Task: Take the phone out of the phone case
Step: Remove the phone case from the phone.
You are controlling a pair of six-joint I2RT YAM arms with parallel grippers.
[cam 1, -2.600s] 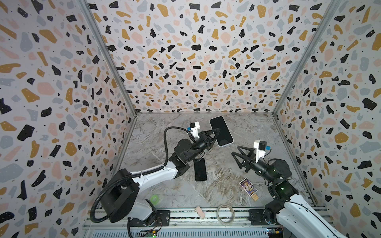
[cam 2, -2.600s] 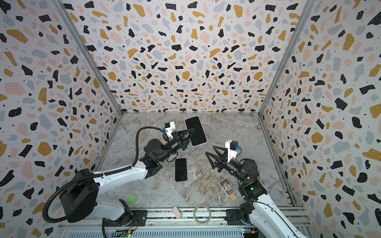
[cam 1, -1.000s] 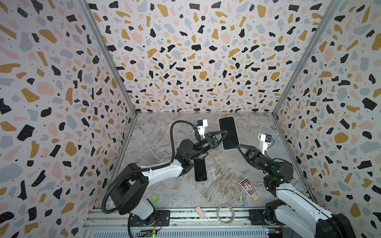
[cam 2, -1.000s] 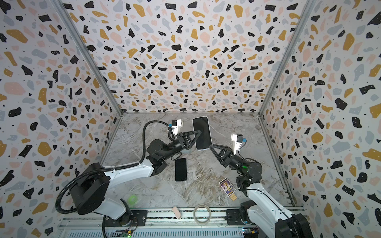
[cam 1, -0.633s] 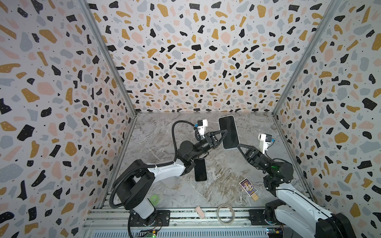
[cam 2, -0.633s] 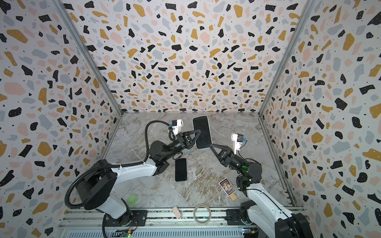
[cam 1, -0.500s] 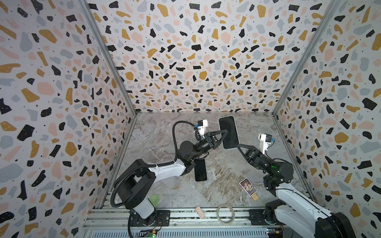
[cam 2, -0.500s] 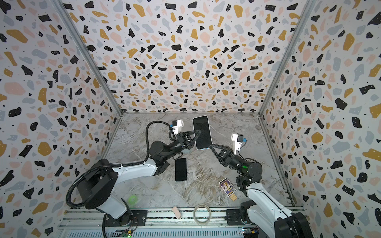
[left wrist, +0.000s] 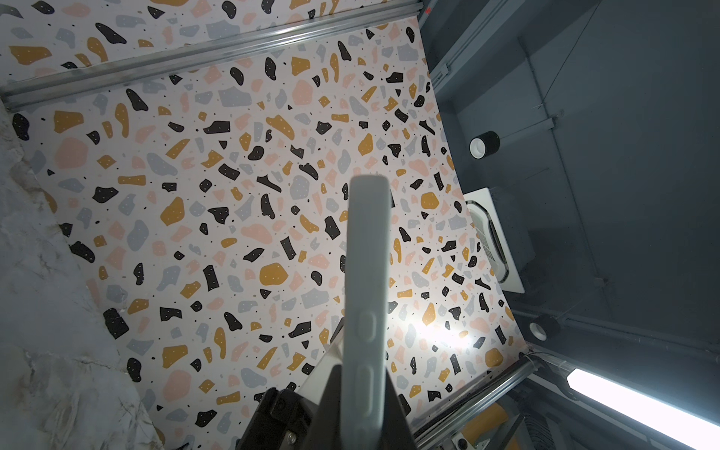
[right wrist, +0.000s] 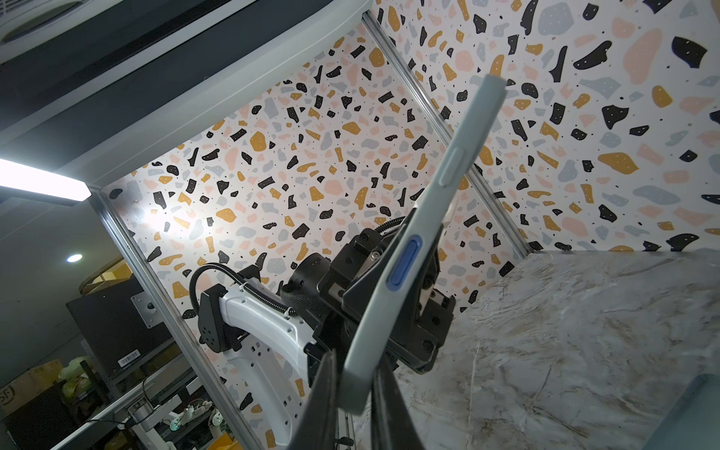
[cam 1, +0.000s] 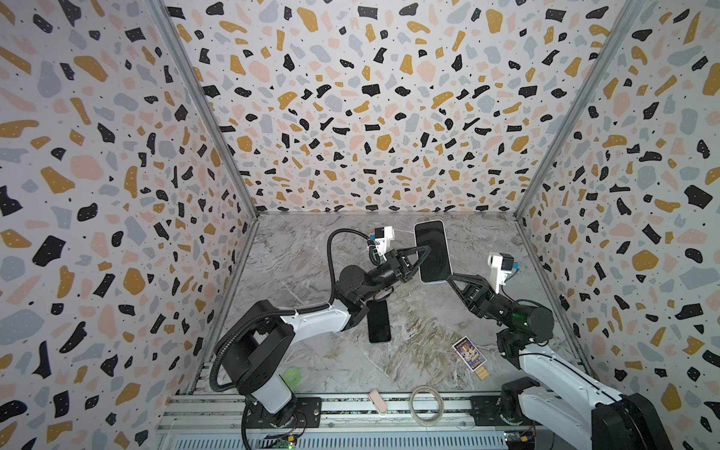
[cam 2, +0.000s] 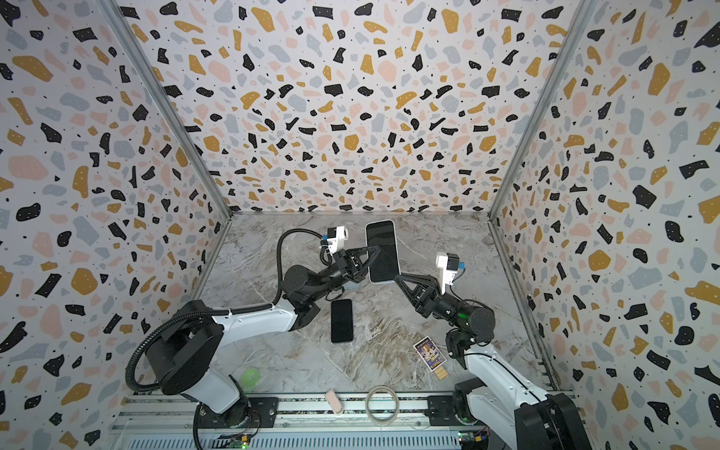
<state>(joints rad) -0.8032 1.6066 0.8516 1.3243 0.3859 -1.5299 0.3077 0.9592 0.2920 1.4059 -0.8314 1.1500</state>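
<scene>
While both arms meet above the rear of the desk [cam 1: 296, 253], the phone [cam 1: 431, 249] sits in its pale phone case [cam 1: 437, 281], held clear of the surface with the dark screen facing up in both top views. On one long edge, about midway along, the left tool [cam 1: 422, 255] is clamped on the phone case. At the lower corner the right tool [cam 1: 452, 278] is pinched onto the case, fingers [right wrist: 325, 393] against both faces. A bare black handset [cam 1: 379, 321] lies flat on the desk beside the left arm.

Cased phone [cam 1: 436, 261] aloft between left claw [cam 1: 424, 253] and right claw [cam 1: 449, 277]; second phone [cam 1: 379, 321] on table [cam 1: 304, 253] before it.
</scene>
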